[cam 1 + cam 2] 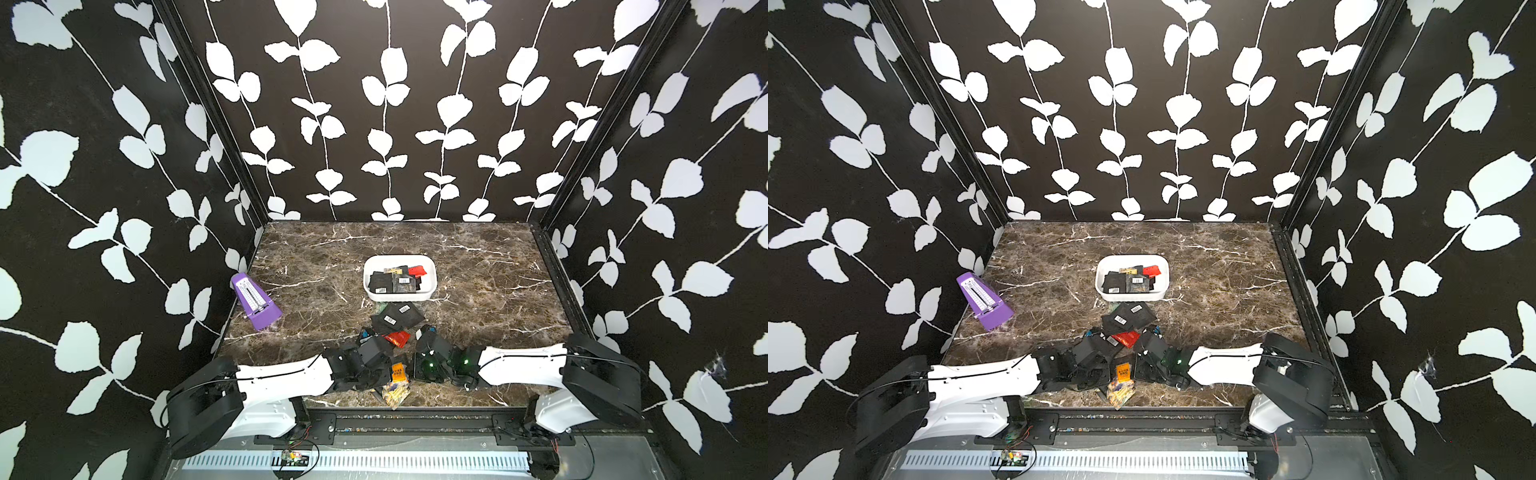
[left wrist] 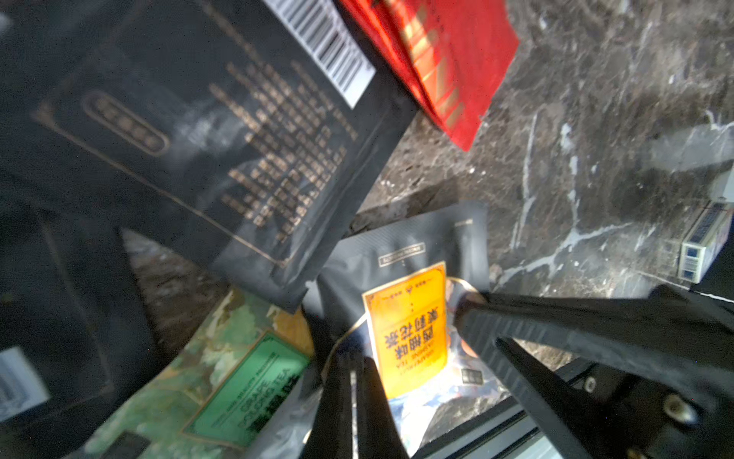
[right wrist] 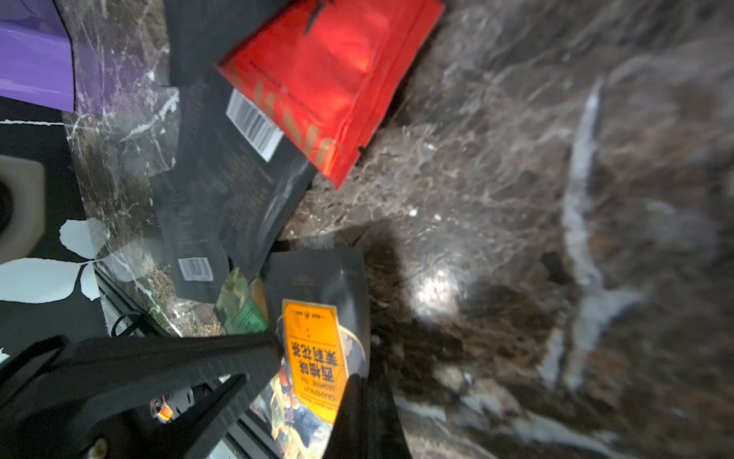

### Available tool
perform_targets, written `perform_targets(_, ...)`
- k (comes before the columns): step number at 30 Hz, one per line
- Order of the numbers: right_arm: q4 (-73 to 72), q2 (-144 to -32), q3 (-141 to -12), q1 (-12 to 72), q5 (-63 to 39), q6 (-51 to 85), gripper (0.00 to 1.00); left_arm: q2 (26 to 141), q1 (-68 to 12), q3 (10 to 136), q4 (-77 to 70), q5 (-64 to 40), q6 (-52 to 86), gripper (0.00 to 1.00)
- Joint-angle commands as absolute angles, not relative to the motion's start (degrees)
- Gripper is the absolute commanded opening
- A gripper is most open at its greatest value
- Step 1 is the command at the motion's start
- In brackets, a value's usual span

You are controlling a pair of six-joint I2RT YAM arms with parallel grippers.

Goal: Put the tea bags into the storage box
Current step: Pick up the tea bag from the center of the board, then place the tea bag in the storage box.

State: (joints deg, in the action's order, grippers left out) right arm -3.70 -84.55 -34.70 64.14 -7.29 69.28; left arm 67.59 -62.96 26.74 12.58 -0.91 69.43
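On my left wrist feed the left pincer [image 2: 413, 337] covers two edges of the dark foil sachet with the orange label [image 2: 397, 246], and the sachet's near end runs out of frame. The right pincer [image 3: 315, 361] hides it likewise. A green-labelled foil sachet [image 2: 246, 389] lies half under a black foil sachet with gold print [image 2: 222, 151] that is too smeared for me to read. The red foil sachet [image 2: 445, 59] and the small white-and-blue labelled part of my right gripper are clipped by the frame. In both top views I can't make out either pincer's tips. In the white plastic tub [image 1: 399, 296], the overlapping sachets are too small to count.
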Motion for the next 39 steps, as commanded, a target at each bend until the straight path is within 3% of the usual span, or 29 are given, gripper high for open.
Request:
perform_targets(1,2.65,-80.06,-38.06,64.47,-3.53,66.46,0.0,64.51,-63.19,29.39,14.86,2.33,68.07,0.15)
perform_targets(10,25.09,-63.04,-44.95,58.39,3.06,58.2,0.0,60.6,-63.04,36.06,31.69,10.21,64.29,0.42)
perform_targets(15,30.04,-60.83,-52.34,49.81,0.89,52.1,0.0,58.18,-62.97,35.34,32.7,11.04,64.8,0.49)
perform_targets(26,23.19,-86.35,-76.22,39.38,-9.04,44.89,0.0,52.72,-62.93,30.63,32.57,9.57,67.65,0.61)
perform_targets(32,21.74,-102.27,-89.7,37.76,-11.55,44.54,0.0,50.9,-62.93,28.09,31.57,7.25,68.01,0.62)
perform_targets(39,23.22,-112.81,-98.4,36.49,-12.87,43.93,0.0,51.75,-62.97,27.13,30.27,3.85,68.63,0.62)
